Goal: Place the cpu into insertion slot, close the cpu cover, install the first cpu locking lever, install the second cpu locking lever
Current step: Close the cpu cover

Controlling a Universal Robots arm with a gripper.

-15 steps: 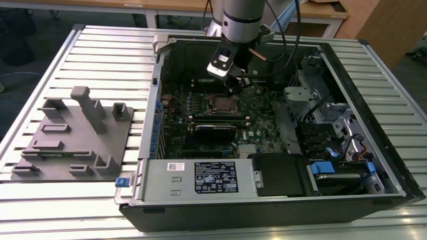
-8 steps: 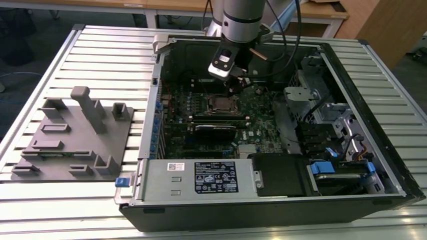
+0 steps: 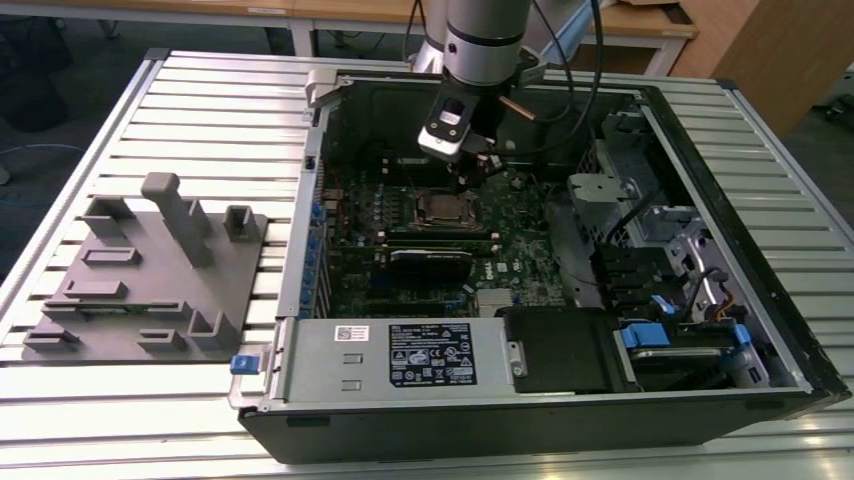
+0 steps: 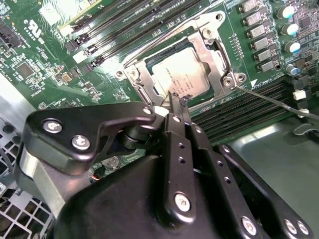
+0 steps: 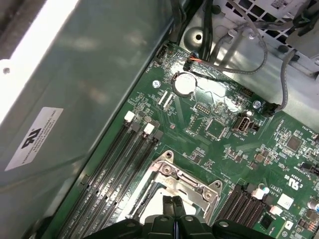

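Low inside the open computer case, a black hand on the arm, fingers pressed together with nothing between them. Tips down at the edge of the cpu; touching the metal or just above it, impossible to tell. In the first wrist view, the same closed tips poised over the cpu cover.

Right under the tips: the cpu seated flat in the insertion slot, silvery top up, with the cpu cover lying down over its edges as a metal frame. From one corner of the cover, a thin locking lever slanting out across the black memory slots, not tucked in beside the frame. Along the opposite side of the cover, a second thin lever; latched or not, hard to tell.

Further out, green motherboard all round the slot, with a round coin cell and grey cables toward the case wall.

In the exterior view, the case lying on its side on the slatted bench, reaching from the far edge almost to the near edge. Power supply with a label at the end of the case nearest the bench's near edge. Grey moulded fixture just beside the case, toward the bench edge on the exterior view's left
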